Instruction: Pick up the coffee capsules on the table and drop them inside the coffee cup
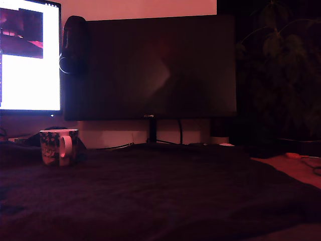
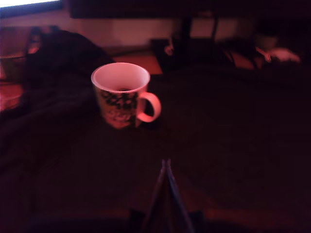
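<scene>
The coffee cup stands upright on the dark cloth of the table, at the exterior view's left, with its pale handle facing the camera. From the wrist view the cup is ahead of my gripper and a clear gap apart. The two fingertips meet in a point, shut with nothing seen between them. A small dark shape lies low inside the cup; I cannot tell whether it is a coffee capsule. No capsule shows on the cloth. The arm is outside the exterior view.
A large dark monitor on a stand rises behind the table, with a lit screen at the exterior view's left. Headphones hang between them. A plant fills the right. The light is dim and reddish.
</scene>
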{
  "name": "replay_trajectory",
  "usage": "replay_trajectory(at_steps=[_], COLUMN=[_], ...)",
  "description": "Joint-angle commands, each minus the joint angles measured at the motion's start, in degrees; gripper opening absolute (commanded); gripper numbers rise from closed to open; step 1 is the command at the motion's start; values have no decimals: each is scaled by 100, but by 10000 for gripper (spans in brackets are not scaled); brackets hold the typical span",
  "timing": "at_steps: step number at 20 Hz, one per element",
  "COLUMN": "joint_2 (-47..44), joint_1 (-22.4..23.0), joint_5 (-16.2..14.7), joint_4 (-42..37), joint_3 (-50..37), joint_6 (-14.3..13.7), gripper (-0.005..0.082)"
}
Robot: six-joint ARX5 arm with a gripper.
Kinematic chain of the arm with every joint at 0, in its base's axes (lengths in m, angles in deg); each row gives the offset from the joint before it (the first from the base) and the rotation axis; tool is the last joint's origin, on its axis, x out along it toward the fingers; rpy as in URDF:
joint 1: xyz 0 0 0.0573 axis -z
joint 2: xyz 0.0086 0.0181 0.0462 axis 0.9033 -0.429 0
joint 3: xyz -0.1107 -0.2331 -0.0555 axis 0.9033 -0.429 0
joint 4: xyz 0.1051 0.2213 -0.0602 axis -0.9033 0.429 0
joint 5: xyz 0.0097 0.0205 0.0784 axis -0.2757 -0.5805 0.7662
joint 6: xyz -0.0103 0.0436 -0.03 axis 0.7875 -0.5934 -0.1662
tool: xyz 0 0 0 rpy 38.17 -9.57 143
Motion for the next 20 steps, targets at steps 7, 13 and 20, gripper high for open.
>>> replay_trajectory(at_steps=[7,13,20], joint_2=[1508,2566,3528], joint_1=[35,35,35], joint_5=[258,273,466], joint_4=[778,1115,1775], joint_3=[-518,-859,-1241], joint_6=[129,186,278], gripper=[-23,-23,-24])
